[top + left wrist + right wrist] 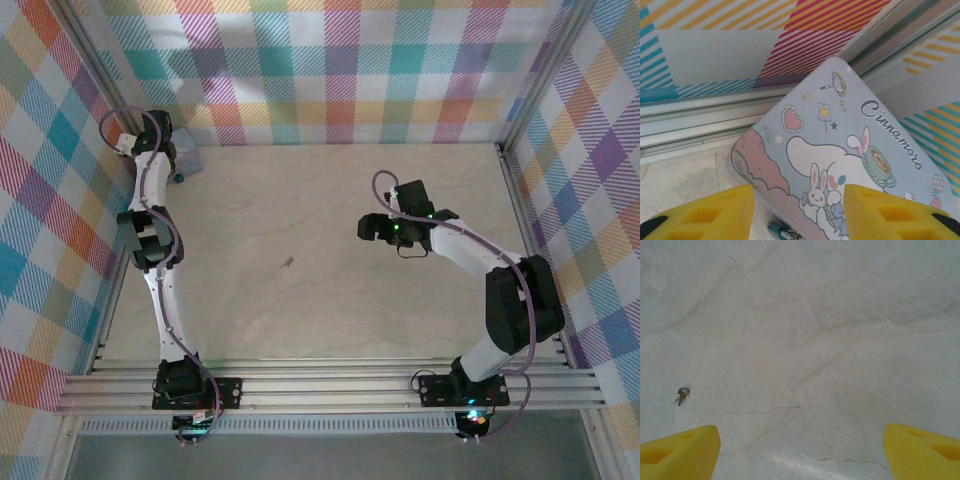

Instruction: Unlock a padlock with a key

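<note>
A pale blue-grey box with cartoon rabbit print is lying in the far left corner of the table (188,160). The padlock is the small dark teal thing at its near edge. My left gripper (799,215) hangs over the box's near end with its yellow fingertips (705,215) spread. The left tip stands apart from the box's edge and the right tip is in front of its face. The key (682,394) is a tiny dark sliver on the bare tabletop (288,262). My right gripper (800,455) is open and holds nothing, to the right of the key (372,228).
The checked walls and a metal frame rail (700,117) close in right behind the box. The pale tabletop (330,300) stretches between the two arms, with the aluminium rails (330,385) along its near edge.
</note>
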Robot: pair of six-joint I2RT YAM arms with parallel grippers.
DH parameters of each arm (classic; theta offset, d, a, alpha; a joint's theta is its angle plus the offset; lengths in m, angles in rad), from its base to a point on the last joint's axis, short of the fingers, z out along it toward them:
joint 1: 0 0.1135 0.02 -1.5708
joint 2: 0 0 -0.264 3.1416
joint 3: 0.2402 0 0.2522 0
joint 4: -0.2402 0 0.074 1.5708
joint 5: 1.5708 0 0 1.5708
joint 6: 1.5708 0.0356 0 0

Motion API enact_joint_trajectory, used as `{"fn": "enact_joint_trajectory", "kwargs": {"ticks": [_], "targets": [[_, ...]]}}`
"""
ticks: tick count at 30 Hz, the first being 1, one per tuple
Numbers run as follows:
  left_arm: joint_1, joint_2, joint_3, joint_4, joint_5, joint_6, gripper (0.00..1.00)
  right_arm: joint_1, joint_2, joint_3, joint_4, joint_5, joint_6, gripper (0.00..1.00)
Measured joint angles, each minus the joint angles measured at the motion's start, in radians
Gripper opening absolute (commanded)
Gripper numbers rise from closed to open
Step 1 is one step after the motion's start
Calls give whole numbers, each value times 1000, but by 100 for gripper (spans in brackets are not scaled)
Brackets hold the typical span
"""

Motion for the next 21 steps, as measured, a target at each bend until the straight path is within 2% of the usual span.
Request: {"fn": "enact_joint_trajectory", "kwargs": {"ticks": [6, 13, 21], "targets": [[0, 61, 6, -8, 1, -18, 50, 2, 6, 7, 0, 4, 0, 85], [1, 63, 11, -13, 8, -27, 50, 10, 24, 7, 0, 3, 0, 85], [0, -11, -117, 31, 25, -31, 51, 13, 24, 7, 1, 3, 0, 85]]}}
